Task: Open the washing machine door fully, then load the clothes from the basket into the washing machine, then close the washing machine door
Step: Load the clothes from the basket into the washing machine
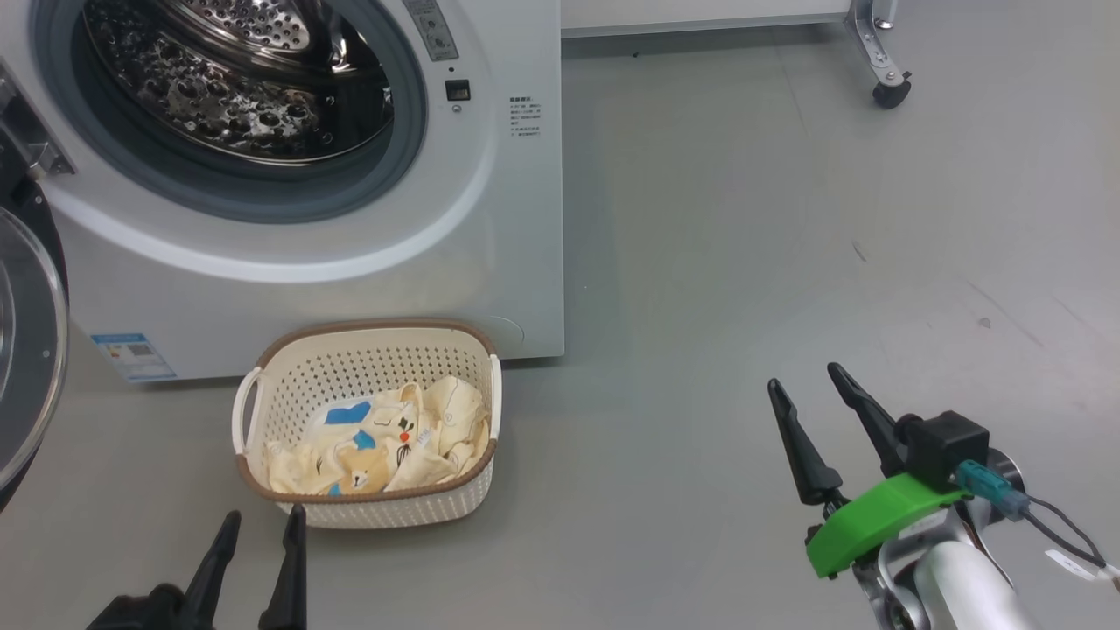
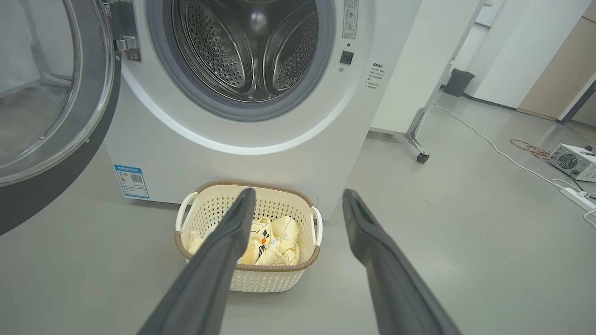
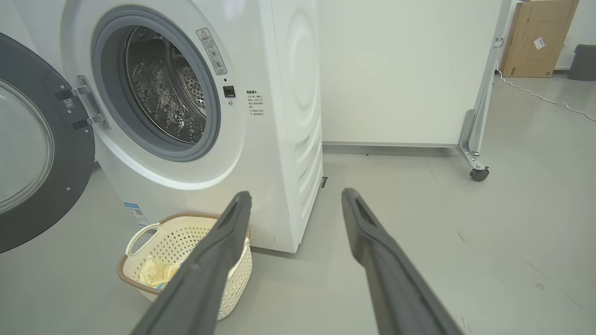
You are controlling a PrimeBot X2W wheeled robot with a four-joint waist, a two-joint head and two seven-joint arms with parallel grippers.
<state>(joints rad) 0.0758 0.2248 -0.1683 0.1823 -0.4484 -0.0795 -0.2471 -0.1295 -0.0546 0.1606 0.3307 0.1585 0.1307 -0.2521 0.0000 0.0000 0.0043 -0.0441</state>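
Big white washing machine (image 1: 490, 262) stands on the grey floor (image 1: 700, 306) w/ its door (image 3: 32, 144) swung wide open to the left on its hinge, black rim & glass dome facing the room, steel drum (image 1: 236, 79) exposed. The basket (image 1: 350, 367) sits on the floor just in front of the machine, below the opening, nr the right corner. The clothes (image 1: 385, 442) lie heaped in the basket's bottom: cream-yellow, blue patches, teddy bear print on top. The left gripper (image 1: 264, 514) is held nearly level, well above and still short of the basket, fingers spread, nothing btwn them, tips pointing at the basket. The right gripper (image 1: 805, 376) is off to the right over bare floor, well apart from basket & machine, fingers likewise spread & holding nothing. A blue sticker (image 1: 131, 354) sits low on the machine's front, left of the basket. Behind, to the right, stands a white panel (image 3: 396, 70) on a castor (image 3: 479, 174).
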